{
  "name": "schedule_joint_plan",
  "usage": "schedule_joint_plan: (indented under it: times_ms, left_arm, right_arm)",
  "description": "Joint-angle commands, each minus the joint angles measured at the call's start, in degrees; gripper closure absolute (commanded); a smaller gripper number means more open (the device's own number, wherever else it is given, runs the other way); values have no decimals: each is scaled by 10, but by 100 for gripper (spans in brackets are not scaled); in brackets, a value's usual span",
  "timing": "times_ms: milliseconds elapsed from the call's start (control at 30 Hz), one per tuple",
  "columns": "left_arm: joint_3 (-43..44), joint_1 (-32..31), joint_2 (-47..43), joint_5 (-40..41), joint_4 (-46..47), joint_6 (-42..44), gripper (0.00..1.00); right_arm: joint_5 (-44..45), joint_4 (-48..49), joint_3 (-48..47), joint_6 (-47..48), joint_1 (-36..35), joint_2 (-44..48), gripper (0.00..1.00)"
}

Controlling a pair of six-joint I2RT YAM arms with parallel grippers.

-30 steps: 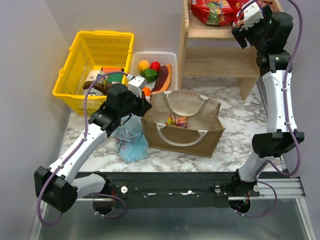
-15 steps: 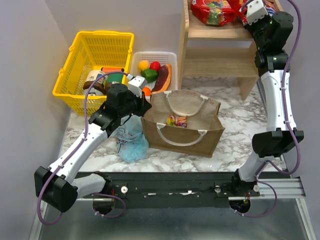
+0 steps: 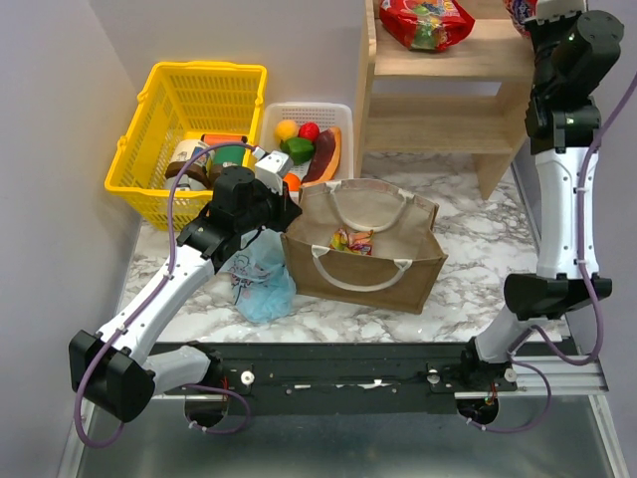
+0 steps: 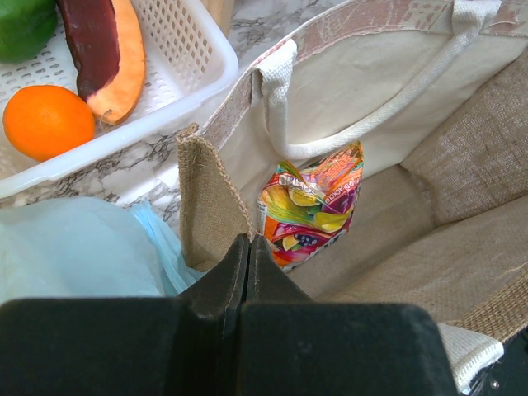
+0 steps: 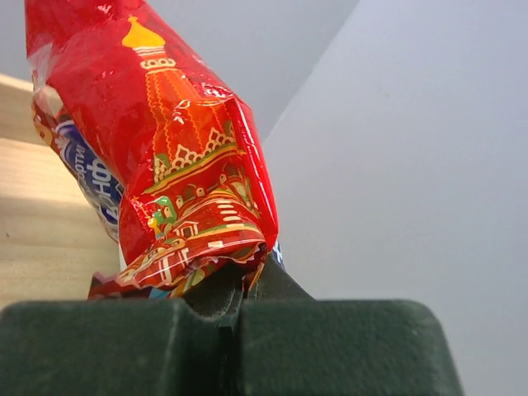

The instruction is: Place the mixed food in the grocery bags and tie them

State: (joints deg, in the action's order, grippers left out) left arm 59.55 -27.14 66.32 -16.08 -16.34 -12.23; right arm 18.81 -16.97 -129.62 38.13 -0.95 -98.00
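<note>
light-blue bag (image 3: 261,284) slumps touching the tan bag (image 3: 398,284) on its left. your left gripper (image 4: 247,246) is clenched on the tan bag's left corner rim. one colourful snack packet (image 4: 309,206) stands inside the tan bag. back right of the tan bag, your right gripper (image 5: 246,285) pinches a red snack packet (image 5: 165,140), held up beside the wooden shelf (image 3: 448,62).

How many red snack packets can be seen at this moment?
3. One packet lies on the wooden shelf, a second is pinched in the right fingers, and a third stands inside the tan bag. Others may be hidden deeper in the bag.
</note>
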Motion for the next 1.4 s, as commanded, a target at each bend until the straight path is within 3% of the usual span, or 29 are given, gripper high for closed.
schedule_joint_plan:
  times_ms: [0,100,233,300,433,633,933,1233,1367]
  left_arm:
    - [-1,-4,0,-3,-11,0,100]
    - [-2,-4,-2,-3,-10,0,100]
    - [-5,-4,-9,-2,-6,-1,100]
    - [-6,-5,-9,-4,-6,-3,100]
    - [-7,-6,-14,-6,-3,-3,100]
    - [-10,-6,-13,-14,4,-9,100]
    - [-18,-8,-14,-11,17,-2,100]
    - [-19,-9,-10,-11,17,-1,100]
    - [-19,-9,-8,-11,17,0,100]
  right_arm:
    - [12,68,-13,-36,5,103,99]
    - [-26,59,70,-102,-11,190,99]
    - [-244,90,267,-245,-11,357,99]
    - [-301,106,325,-317,-11,434,99]
    - [-443,104,429,-408,-11,501,99]
    - [-581,59,505,-473,-11,509,99]
    - [-603,-37,554,-439,-51,438,99]
    - [-529,-47,534,-479,-189,377,99]
    - [-516,-2,543,-519,-253,362,99]
